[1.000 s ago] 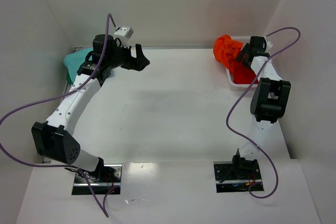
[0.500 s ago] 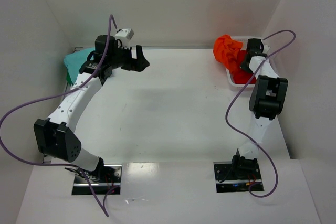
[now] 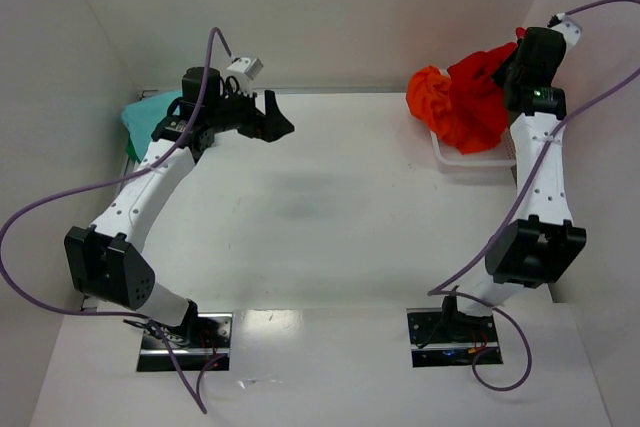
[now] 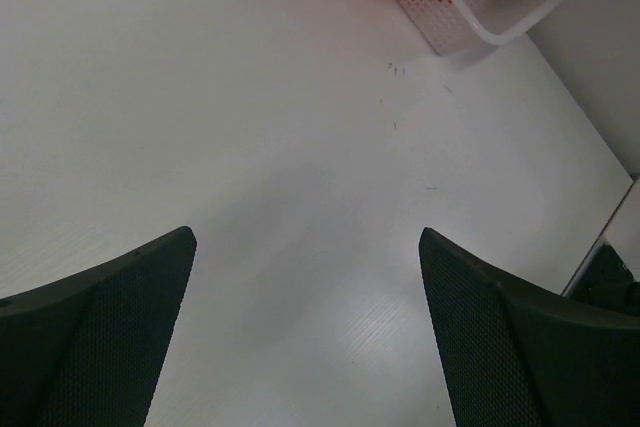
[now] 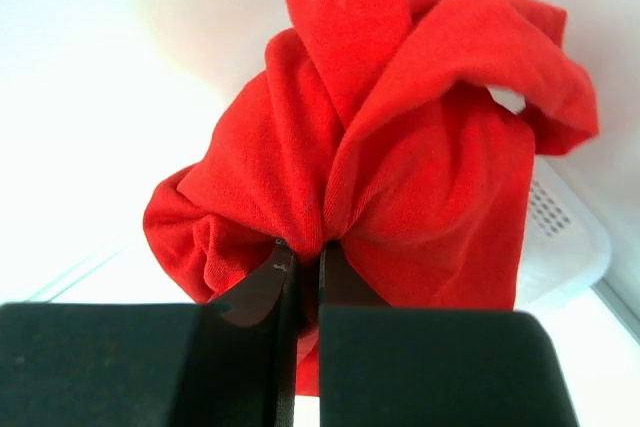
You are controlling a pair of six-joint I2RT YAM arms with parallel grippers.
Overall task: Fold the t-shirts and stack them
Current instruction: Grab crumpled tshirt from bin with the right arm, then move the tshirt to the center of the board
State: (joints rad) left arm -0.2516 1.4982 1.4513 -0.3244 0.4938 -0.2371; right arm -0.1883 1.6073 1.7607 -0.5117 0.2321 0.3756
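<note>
A white table (image 3: pixel 330 207) fills the scene. A folded teal shirt (image 3: pixel 145 119) lies at its far left corner. A white mesh basket (image 3: pixel 452 159) sits at the far right. Along the near edge sit a left base plate (image 3: pixel 185 339) and a right base plate (image 3: pixel 450 335).

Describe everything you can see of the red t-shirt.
The red t-shirt is bright red, soft, matte cloth, bunched into deep folds, with no sleeve or collar clearly readable. It hangs unfolded from the right end effector, whose fingers are shut on a pinch of fabric. It hangs over the white mesh basket, far right in the overhead view, beside the orange t-shirt. Whether its lower edge touches the basket cannot be told.
</note>
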